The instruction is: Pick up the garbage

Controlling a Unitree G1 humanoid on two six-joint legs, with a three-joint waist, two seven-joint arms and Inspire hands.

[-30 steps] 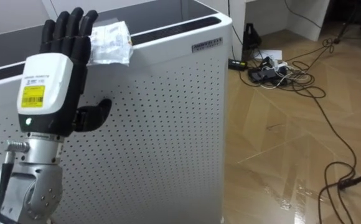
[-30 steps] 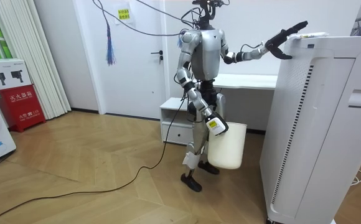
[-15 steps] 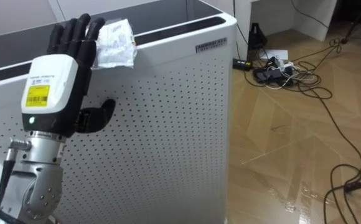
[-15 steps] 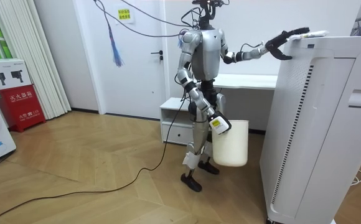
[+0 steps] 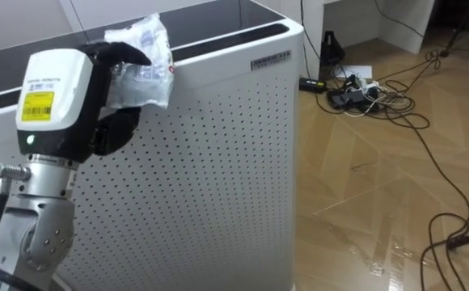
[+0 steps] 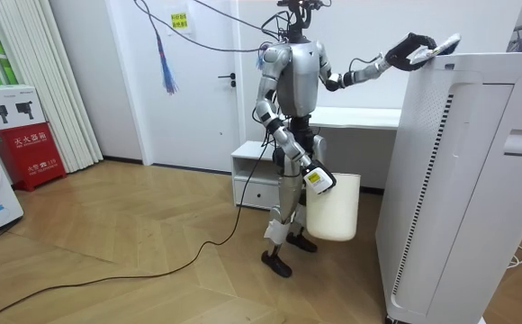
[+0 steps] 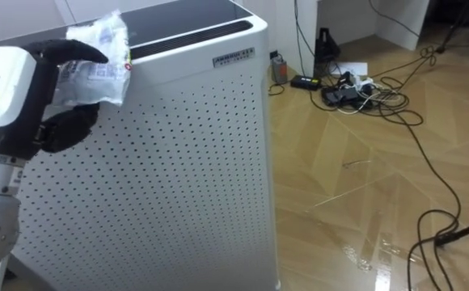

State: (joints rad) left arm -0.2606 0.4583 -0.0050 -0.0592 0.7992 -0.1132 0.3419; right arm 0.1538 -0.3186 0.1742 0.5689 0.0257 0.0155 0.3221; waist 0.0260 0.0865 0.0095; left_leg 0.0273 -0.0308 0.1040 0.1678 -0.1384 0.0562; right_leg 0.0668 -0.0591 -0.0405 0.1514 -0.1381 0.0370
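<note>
Clutching crumpled wrapper [image 5: 142, 61], left hand [image 5: 63, 103] raised.

We see a brown wood floor [image 6: 108, 243], white walls [image 6: 85, 63], a white door [image 6: 202, 108], long curtains [image 6: 36, 81], a red box [image 6: 29, 144], a low cabinet [image 6: 252, 184]

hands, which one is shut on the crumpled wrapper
The left hand: raised at the top edge of the white appliance, fingers curled round the wrapper. The right hand hangs low by the white bin.
</note>
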